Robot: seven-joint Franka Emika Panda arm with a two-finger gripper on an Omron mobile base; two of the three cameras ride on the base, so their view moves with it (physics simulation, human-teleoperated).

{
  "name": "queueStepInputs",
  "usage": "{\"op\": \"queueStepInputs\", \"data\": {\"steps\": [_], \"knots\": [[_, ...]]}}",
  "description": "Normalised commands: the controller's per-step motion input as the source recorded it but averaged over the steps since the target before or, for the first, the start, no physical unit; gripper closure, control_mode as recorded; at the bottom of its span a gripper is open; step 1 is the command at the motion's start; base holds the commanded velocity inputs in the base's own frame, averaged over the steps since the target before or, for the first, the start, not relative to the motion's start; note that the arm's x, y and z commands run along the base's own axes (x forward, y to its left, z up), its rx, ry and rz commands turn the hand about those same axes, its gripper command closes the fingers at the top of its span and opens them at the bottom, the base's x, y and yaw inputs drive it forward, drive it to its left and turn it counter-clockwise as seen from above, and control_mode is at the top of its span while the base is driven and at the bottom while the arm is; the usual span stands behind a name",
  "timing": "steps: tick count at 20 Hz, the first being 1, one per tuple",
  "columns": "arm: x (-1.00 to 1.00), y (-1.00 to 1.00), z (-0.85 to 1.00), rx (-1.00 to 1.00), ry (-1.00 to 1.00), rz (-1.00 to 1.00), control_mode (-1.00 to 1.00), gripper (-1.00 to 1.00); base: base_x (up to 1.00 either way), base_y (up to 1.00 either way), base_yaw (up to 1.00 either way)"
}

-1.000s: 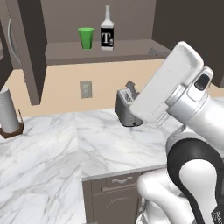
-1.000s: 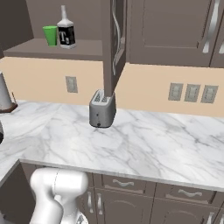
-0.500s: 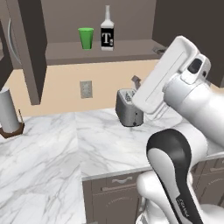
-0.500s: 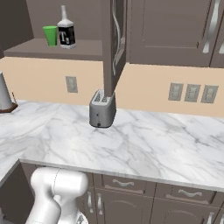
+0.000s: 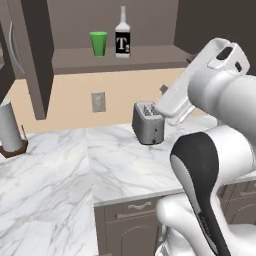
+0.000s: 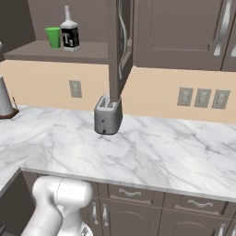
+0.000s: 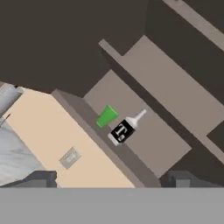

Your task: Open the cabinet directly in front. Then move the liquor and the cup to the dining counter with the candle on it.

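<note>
The cabinet (image 5: 30, 55) stands open, both doors swung out; its right door (image 6: 120, 41) shows edge-on. On its lowest shelf (image 7: 144, 135) the green cup (image 5: 98, 43) (image 6: 53, 37) (image 7: 106, 117) stands just left of the liquor (image 5: 122, 40) (image 6: 70, 36) (image 7: 124, 129), a white bottle with a white T on its black label. My gripper (image 7: 111, 180) is open and empty, looking at both from a distance. In the left base view my hand hangs near the toaster, below and right of the shelf. The dining counter with the candle is out of view.
A silver toaster (image 5: 148, 122) (image 6: 108, 115) sits on the marble worktop (image 5: 60, 175) under the open right door. A paper towel roll (image 5: 10, 127) stands at the far left. Wall outlets (image 6: 202, 97) line the beige backsplash, with more closed cabinets (image 6: 184, 27) to the right.
My arm has swung up and left, its dark elbow now rising in front of the left base camera. The cup, the liquor and the doors have not moved.
</note>
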Motion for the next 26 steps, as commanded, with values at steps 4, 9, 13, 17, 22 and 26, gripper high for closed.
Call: {"op": "queueStepInputs", "data": {"steps": [4,9,13,17,22,26], "knots": [[0.00,-0.07,-0.06,0.14,0.44,-0.28,-1.00,-1.00,0.00,0.00,0.00],[0.02,0.00,-0.11,0.09,0.47,-0.25,-1.00,-1.00,0.00,0.00,0.00],[0.02,-0.08,-0.01,0.11,0.40,-0.16,-1.00,-1.00,0.00,0.00,0.00],[0.00,-0.25,0.00,0.16,0.14,-0.01,-1.00,-1.00,0.00,0.00,0.00],[0.00,-0.22,-0.02,0.08,0.04,0.02,-1.00,-1.00,0.00,0.00,0.00],[0.00,-0.02,-0.33,0.11,-0.25,0.01,-1.00,-1.00,0.00,0.00,0.00]]}}
